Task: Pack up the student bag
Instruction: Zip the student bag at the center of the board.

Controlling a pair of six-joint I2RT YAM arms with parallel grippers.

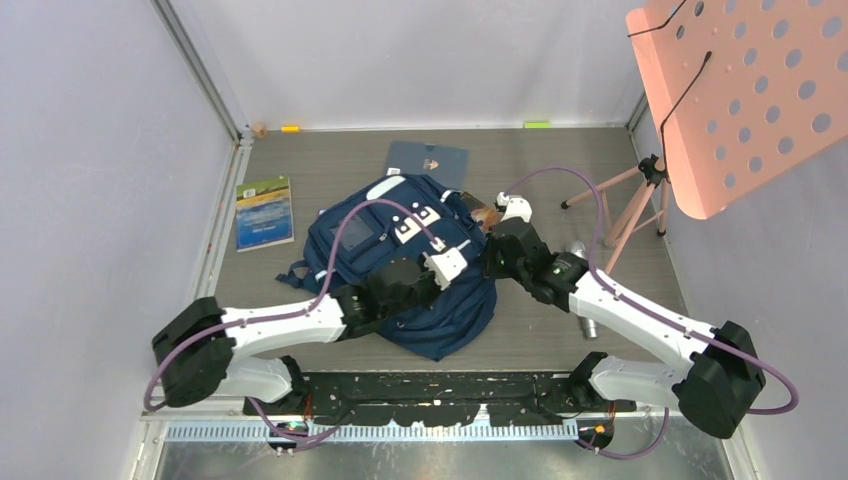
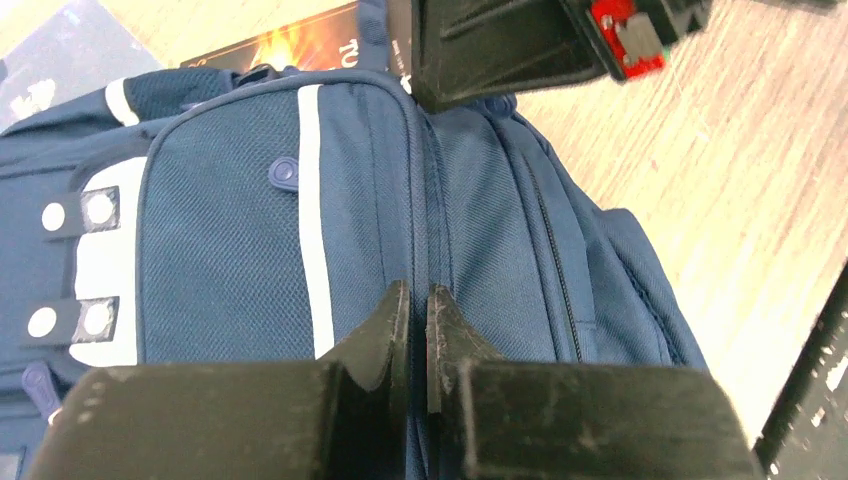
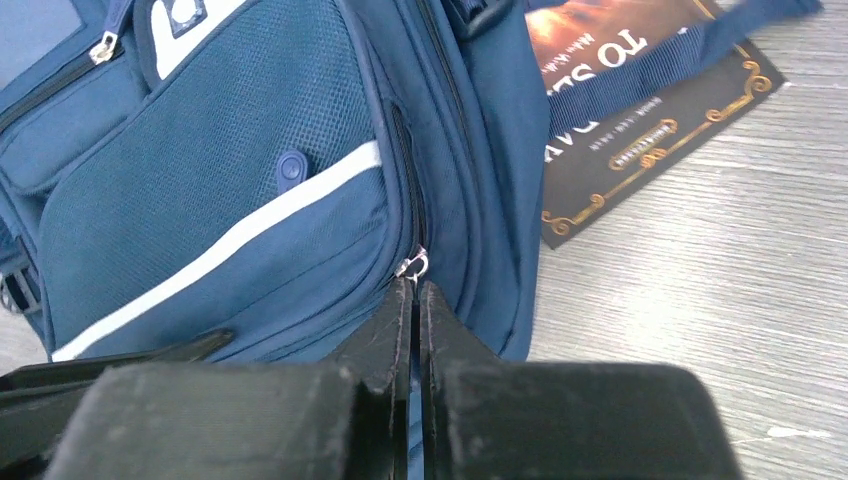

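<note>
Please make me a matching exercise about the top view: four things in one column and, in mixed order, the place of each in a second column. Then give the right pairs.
1 student bag
2 green book
3 dark blue folder
4 pink perforated board

A upper right, above a tripod
B left of the bag, apart from it
C middle of the table
D just beyond the bag's far end

Pairs: 1-C, 2-B, 3-D, 4-A

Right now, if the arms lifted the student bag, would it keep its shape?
Probably not: the student bag lies slumped and creased on the table, so it likely sags. Its fabric bunches in the left gripper, suggesting soft, grippable cloth.
</note>
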